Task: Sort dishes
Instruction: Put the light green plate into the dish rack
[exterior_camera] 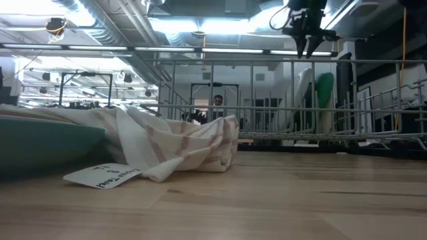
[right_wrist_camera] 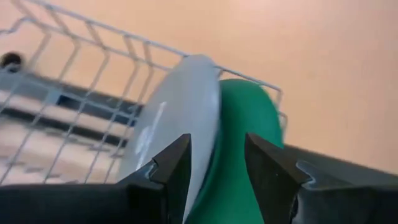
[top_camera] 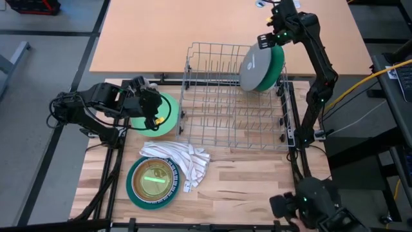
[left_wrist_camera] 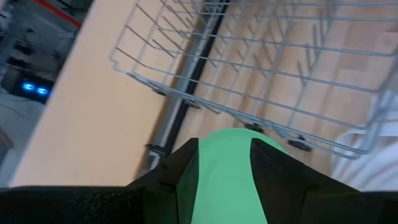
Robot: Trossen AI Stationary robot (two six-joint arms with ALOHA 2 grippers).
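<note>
Two plates racked far right, grey plate [top_camera: 253, 66] beside green plate [top_camera: 274, 67]: rigid, slick, breakable; rim grips only. My right fingers [right_wrist_camera: 217, 165] apart above them; left fingers [left_wrist_camera: 225, 163] apart over light-green plate [top_camera: 166, 116].

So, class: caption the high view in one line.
Right gripper over racked plates; left gripper over a green plate.
</note>
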